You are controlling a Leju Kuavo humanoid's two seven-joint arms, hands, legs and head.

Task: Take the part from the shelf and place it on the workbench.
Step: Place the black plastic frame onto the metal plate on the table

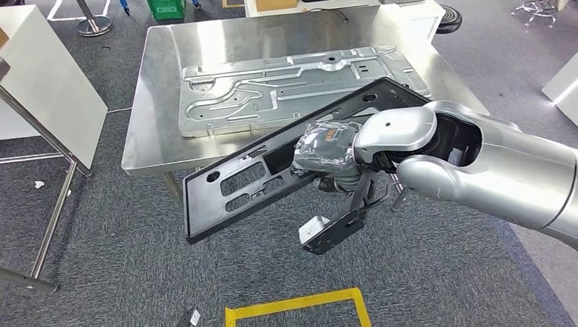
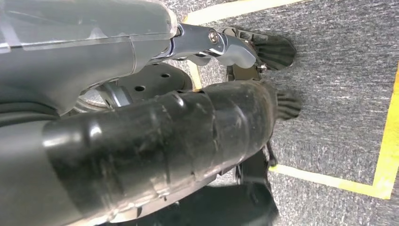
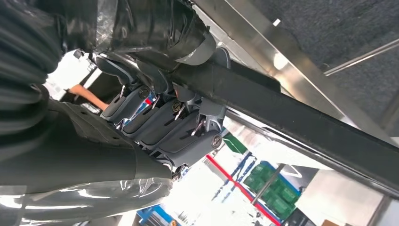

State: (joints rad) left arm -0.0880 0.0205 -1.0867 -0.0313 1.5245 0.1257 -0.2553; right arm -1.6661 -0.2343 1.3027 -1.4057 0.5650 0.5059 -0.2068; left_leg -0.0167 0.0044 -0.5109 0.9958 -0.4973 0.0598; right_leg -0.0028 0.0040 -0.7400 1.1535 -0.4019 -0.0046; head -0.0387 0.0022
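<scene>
Right robot hand (image 1: 327, 153) grips long black perforated part (image 1: 238, 184)

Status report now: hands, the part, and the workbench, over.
Right hand grips black frame part, tilted, partly over workbench edge. Left hand holds nothing, over floor. Silver panel already lies on bench.

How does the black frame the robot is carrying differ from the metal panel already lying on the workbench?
The black frame is dark, with open cutouts; the metal panel is bare silver, ribbed and mostly solid. The frame is tilted in the air, gripped by the right robot hand, partly beyond the workbench edge; the panel lies flat on the workbench, untouched. The frame looks narrower than the panel. Both are long, flat, roughly rectangular parts.
</scene>
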